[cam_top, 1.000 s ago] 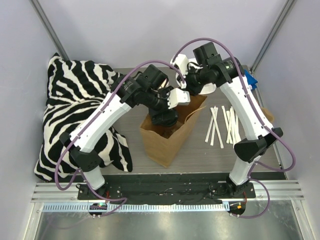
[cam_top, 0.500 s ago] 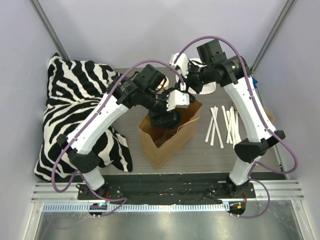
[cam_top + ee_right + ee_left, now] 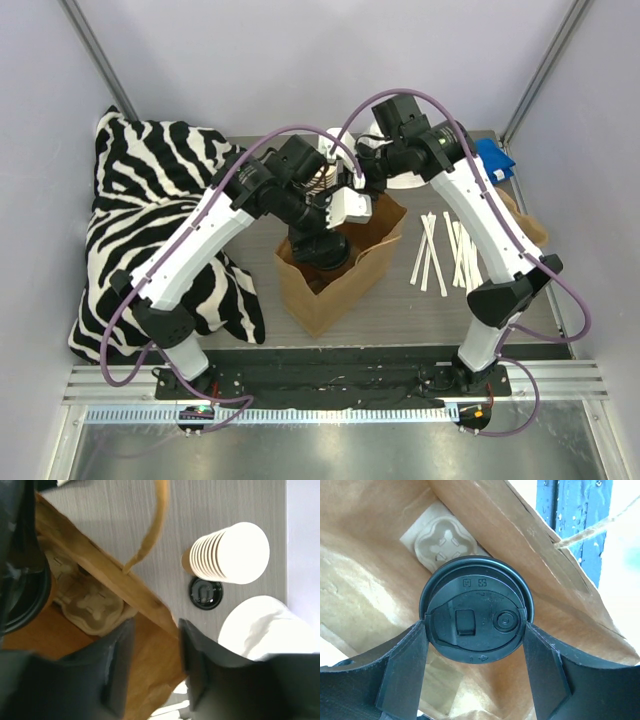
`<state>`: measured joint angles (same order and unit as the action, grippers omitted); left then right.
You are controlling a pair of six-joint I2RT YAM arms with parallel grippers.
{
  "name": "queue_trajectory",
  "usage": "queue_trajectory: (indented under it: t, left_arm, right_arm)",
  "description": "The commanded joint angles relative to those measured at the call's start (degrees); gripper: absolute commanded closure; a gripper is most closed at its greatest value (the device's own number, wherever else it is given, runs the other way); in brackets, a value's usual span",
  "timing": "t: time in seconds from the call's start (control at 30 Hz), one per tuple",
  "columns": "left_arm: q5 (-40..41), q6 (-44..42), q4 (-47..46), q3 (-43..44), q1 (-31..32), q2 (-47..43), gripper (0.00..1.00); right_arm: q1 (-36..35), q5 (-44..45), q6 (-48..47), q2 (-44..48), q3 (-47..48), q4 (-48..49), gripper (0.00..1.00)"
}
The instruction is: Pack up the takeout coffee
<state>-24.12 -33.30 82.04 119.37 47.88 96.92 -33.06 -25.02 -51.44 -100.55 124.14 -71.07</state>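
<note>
Coffee: lidded cup, likely light, thin-walled, crushable, spillable; keep upright, take hold just under the lid rim. Location: inside bag, above tray. Left jaws clamped on it; right jaws astride bag rim, grip unclear

The table is grey, with thin lines like wood. A big zebra cloth lies on its left side. A brown paper bag stands open in the middle. White sticks lie in a loose bunch to the right of the bag. Behind the bag stands a stack of cups, with a small black lid just beside it. A white round thing lies near the lid. A blue thing sits at the far right corner.
</note>
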Motion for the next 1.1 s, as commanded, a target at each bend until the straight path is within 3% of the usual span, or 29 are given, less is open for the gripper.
queue_trajectory:
  t: [0.0,0.03,0.1,0.53,0.73,0.77,0.8,0.9,1.07]
  left_arm:
    - [-1.82,-0.01,-2.67,-0.54,0.9,-3.49,1.0]
    - [-1.46,0.16,-2.94,-0.89,0.9,-3.67,1.0]
    - [-2.15,1.56,-3.99,-1.51,-0.15,-4.11,1.0]
    - [-2.07,3.33,-4.87,0.42,-6.57,-3.15,1.0]
    - [-1.19,1.4,-4.88,1.74,-7.45,-2.53,1.0]
    - [-1.98,1.22,-4.61,2.0,-7.45,-2.1,1.0]
    - [-2.68,1.04,-4.26,2.35,-7.45,-1.74,1.0]
    - [-4.96,1.31,-3.55,2.45,-7.01,-1.48,1.0]
    - [-5.59,1.48,-5.83,-2.29,-5.25,-3.4,1.0]
  right_arm:
    - [-0.96,1.81,1.6,-1.58,1.28,1.55,0.72]
    - [-0.96,2.77,2.56,-1.58,1.11,1.46,0.88]
    - [-0.87,3.92,4.94,-0.79,1.02,0.5,0.99]
    - [1.85,12.27,22.43,6.24,-2.84,-2.84,0.99]
    - [2.39,3.58,19.64,7.57,-2.33,-10.03,0.98]
    - [2.38,3.05,19.89,6.61,-1.54,-10.58,0.86]
    - [2.47,2.96,20.5,5.99,0.21,-10.5,0.53]
    - [2.47,2.69,21.82,2.48,5.65,-9.36,0.26]
    - [2.74,0.67,19.81,0.27,7.97,-5.4,0.15]
